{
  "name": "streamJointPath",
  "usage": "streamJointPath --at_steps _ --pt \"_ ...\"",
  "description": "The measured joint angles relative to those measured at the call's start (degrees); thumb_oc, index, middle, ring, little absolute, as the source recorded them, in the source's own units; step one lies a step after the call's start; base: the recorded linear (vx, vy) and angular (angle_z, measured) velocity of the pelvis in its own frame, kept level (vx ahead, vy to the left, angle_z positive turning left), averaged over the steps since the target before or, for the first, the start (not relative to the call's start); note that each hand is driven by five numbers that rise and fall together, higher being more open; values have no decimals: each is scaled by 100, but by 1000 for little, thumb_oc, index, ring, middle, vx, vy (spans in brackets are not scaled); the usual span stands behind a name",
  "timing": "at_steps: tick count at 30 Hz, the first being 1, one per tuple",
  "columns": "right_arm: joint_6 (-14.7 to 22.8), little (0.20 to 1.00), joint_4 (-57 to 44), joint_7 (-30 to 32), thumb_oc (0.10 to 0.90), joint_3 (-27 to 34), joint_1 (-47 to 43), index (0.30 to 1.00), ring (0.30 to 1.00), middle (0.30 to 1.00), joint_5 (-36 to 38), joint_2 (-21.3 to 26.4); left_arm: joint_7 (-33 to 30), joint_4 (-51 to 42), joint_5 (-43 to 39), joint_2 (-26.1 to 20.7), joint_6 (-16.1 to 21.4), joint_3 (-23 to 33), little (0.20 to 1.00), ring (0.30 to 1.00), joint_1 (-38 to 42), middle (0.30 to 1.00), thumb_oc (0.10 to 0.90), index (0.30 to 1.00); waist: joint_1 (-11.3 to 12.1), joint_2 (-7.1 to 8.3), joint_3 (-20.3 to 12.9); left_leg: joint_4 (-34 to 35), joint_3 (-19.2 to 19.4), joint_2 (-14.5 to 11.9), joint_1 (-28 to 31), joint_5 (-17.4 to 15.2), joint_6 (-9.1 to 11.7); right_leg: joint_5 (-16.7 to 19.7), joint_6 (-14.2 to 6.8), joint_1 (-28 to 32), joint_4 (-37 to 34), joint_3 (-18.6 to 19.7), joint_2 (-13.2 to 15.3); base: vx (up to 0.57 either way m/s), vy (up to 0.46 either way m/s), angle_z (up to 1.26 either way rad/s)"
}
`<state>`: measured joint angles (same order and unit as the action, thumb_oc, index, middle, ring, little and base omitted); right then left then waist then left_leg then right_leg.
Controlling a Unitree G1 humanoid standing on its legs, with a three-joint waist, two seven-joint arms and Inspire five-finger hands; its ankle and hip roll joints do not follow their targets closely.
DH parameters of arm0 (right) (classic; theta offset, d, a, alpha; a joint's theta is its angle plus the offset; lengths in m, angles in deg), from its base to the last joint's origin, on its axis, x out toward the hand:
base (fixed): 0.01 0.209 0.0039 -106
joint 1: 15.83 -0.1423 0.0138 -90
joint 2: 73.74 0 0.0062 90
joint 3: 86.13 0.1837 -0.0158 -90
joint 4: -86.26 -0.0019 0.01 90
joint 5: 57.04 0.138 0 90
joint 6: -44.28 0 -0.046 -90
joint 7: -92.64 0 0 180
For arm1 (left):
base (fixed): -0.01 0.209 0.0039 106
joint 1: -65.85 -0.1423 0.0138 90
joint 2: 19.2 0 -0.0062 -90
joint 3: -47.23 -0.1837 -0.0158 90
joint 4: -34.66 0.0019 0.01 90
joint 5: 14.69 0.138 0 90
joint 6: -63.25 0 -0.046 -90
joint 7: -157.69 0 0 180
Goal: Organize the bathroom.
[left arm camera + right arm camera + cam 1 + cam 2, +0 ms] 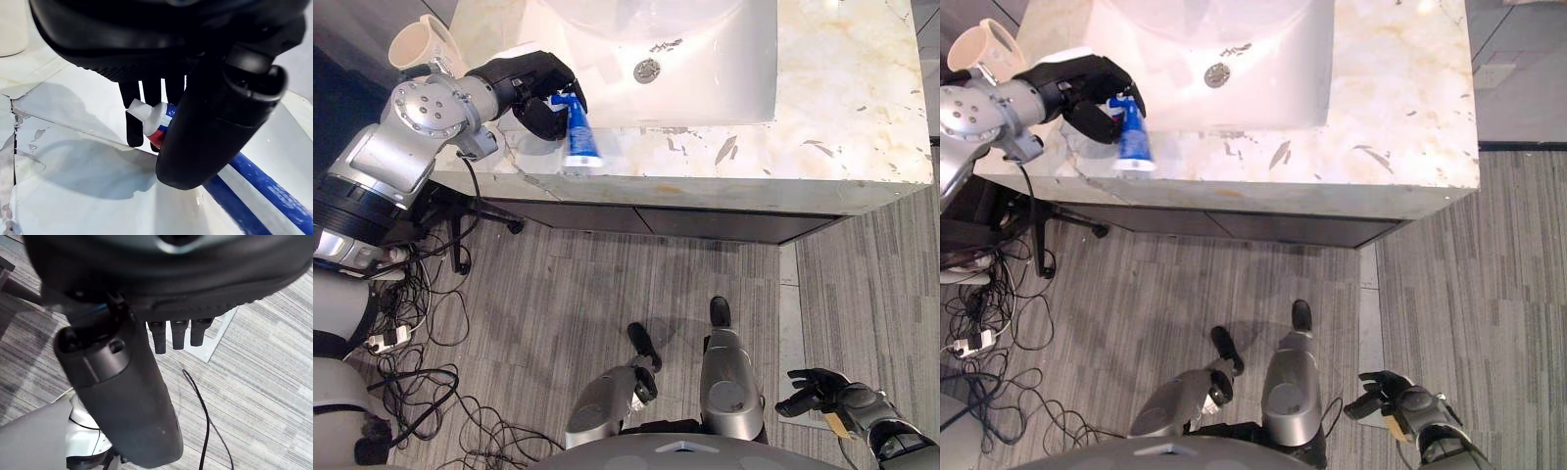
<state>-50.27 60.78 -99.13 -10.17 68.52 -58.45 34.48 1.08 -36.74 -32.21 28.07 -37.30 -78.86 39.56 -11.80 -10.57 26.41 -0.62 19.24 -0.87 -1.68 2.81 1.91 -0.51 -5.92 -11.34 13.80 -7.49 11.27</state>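
- We see the blue-and-white toothpaste tube (579, 134) on the marble counter (822, 147), at about 10 o'clock in the head view, just beside the front left corner of the white sink (705, 69), its flat crimped end pointing toward the counter's front edge.
- Our left robot hand (533, 83) is curled round the tube's cap end; the wrist view shows the white cap (142, 111) pinched between thumb and fingers (133, 117).
- Our right robot hand (818, 392) hangs low over the floor at about 5 o'clock, fingers loosely bent and holding nothing.
- A cream cup (421, 44) stands at the counter's far left, near 11 o'clock, just behind the left arm.
- We judge the tube light, soft-bodied and smooth, so a squeeze on the middle would buckle it or let it slip.
- The stiff shoulder and cap look like the best place to hold, with modest pressure; the long body may droop or swing when lifted.
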Motion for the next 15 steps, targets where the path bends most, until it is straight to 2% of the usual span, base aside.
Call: streamJointPath --at_steps 5,7,10,12,13,14,15 --pt "4 900 -5 26 800 0 -6 900 900 900 4 -4 31 -2 -15 2 -23 0 300 300 -5 300 400 300 13 3 2 -9 -17 -27 26 0 1 1 3 56 -16 -4 -33 6 -5 0" --pt "5 900 -5 55 800 0 -5 900 900 900 5 -5 -94 -6 -244 5 -174 0 300 300 -16 300 400 300 34 3 2 -17 -20 -45 28 0 1 5 8 63 -14 -10 -47 40 -21 1" --pt "-7 900 -1 99 800 2 16 900 900 900 8 -8 -510 101 -1101 222 -575 308 300 300 -276 300 400 300 51 7 2 -19 -43 -78 137 -5 8 6 12 212 -60 -52 -73 36 -15 3" --pt "-3 900 -3 120 800 19 12 900 900 900 11 -17 -681 112 -1480 288 -621 443 300 300 -414 300 400 300 78 15 -1 -16 -59 -87 159 -9 13 12 24 258 -91 -67 -104 58 -31 3" --pt "-14 900 -2 135 800 49 15 900 900 900 16 -47 -765 111 -1857 527 -692 988 300 300 -769 300 400 300 85 19 -3 -10 -57 -97 215 -18 23 13 30 322 -125 -62 -106 37 -32 0" --pt "-17 900 0 153 800 53 31 900 900 900 28 -116 -896 78 -2273 694 -729 1250 300 300 -1042 300 400 300 122 72 -32 -14 -56 -118 249 -23 28 14 35 366 -140 -66 -128 29 -50 -1" --pt "-12 900 -2 158 800 54 32 900 900 900 78 -193 -960 4 -2410 716 -744 1259 300 300 -1107 300 400 300 175 140 -62 -17 -57 -137 246 -23 29 15 44 366 -145 -71 -147 20 -56 -2"
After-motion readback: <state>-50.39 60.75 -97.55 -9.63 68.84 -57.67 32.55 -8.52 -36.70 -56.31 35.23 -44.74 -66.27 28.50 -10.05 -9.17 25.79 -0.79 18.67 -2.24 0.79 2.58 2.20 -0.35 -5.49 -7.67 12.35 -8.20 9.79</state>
